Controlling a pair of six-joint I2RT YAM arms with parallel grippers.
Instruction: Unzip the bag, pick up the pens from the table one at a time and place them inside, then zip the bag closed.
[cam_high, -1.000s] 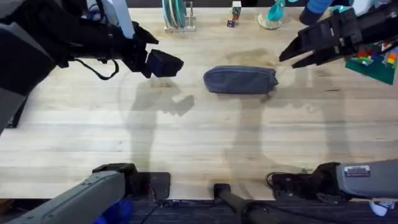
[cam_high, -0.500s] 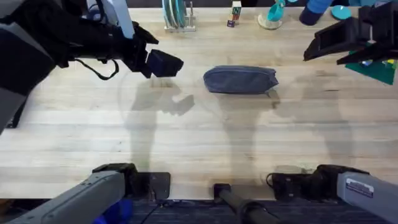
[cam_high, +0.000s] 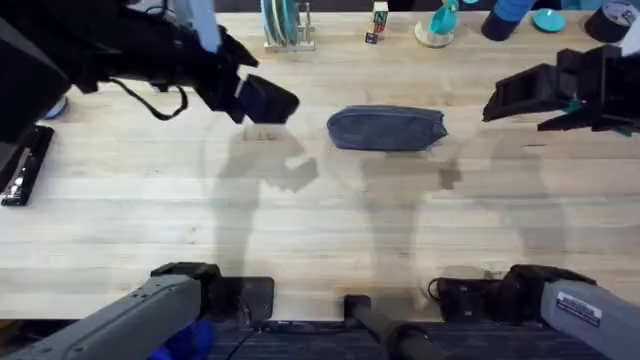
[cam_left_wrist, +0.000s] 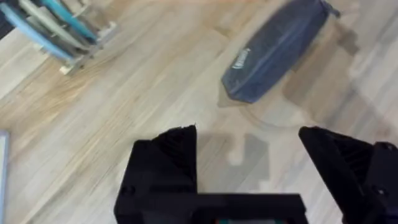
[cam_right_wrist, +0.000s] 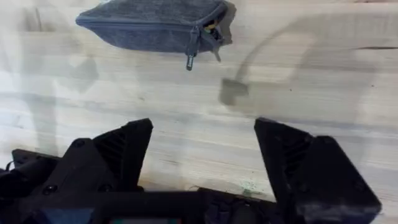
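The grey-blue bag (cam_high: 386, 128) lies lengthwise at the table's (cam_high: 300, 220) far middle, its zipper not fully closed and the small pull tab (cam_right_wrist: 189, 60) hanging off its right end. The pens are out of view. My left gripper (cam_high: 268, 101) hovers open just left of the bag (cam_left_wrist: 277, 53), apart from it, with nothing between its fingers (cam_left_wrist: 168, 165). To the right of the bag (cam_right_wrist: 152, 25) my right gripper (cam_high: 492, 104) also stands open and holds nothing. Bare wood shows between its fingers (cam_right_wrist: 127, 149).
A rack of teal plates (cam_high: 283, 25), a small block (cam_high: 380, 15), a teal cup (cam_high: 440, 22) and blue items (cam_high: 510, 15) line the far edge. A black flat object (cam_high: 22, 165) lies at the left edge. The near half of the table is bare wood.
My right gripper has pulled back from beside the bag's right end toward the right edge. The left gripper has barely shifted. The bag has stayed put.
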